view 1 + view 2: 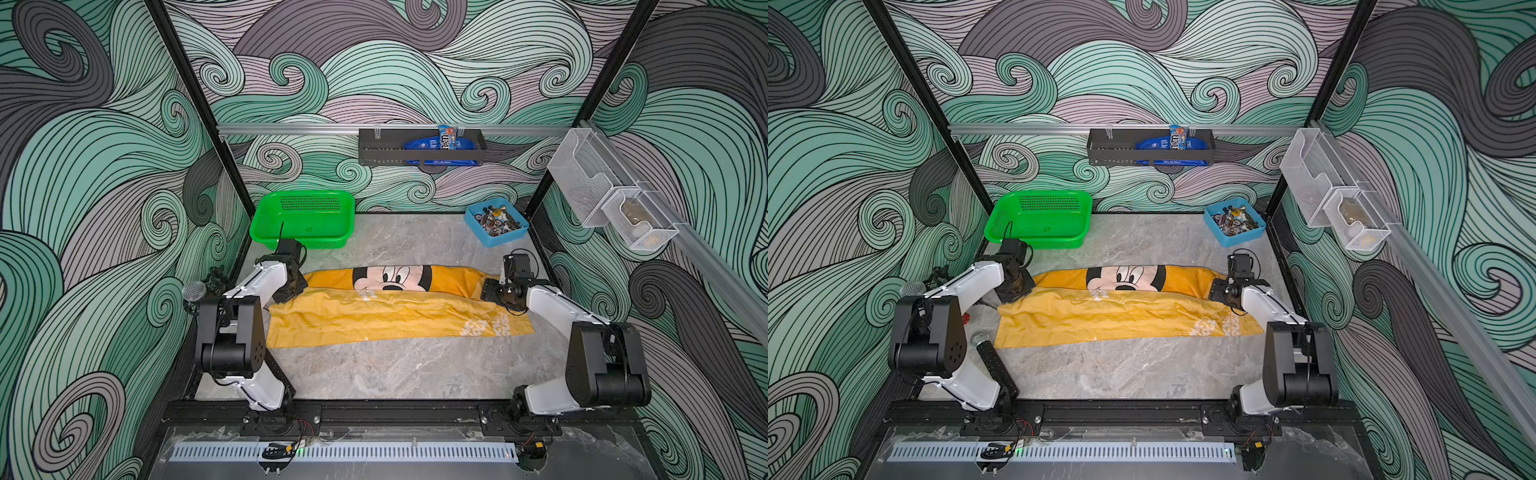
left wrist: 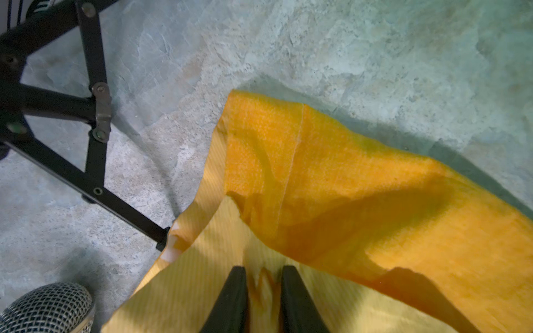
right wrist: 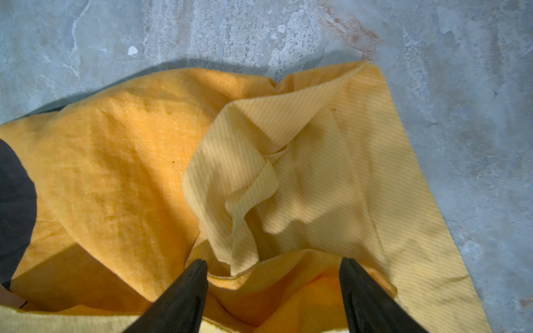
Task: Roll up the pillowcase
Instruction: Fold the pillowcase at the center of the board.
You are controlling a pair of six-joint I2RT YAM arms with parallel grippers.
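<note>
The mustard-yellow pillowcase [image 1: 374, 318] lies crosswise mid-table in both top views [image 1: 1100, 318]. Its far part is folded over into a thick band that shows a cartoon mouse face [image 1: 392, 277]. My left gripper [image 1: 291, 291] sits at the band's left end. In the left wrist view its jaws [image 2: 264, 271] stand narrowly apart with a pleat of the pale striped cloth [image 2: 202, 288] pinched between them. My right gripper [image 1: 488, 291] is at the band's right end. Seen from the right wrist, it [image 3: 274, 262] is wide open, straddling an orange fold [image 3: 115, 173].
A green basket [image 1: 303, 220] stands at the back left and a blue bin [image 1: 496, 222] of small parts at the back right. A black shelf [image 1: 419, 147] and white mesh baskets [image 1: 602, 199] hang on the walls. A microphone [image 2: 46, 308] and black stand legs [image 2: 95, 115] are beside the cloth's left end.
</note>
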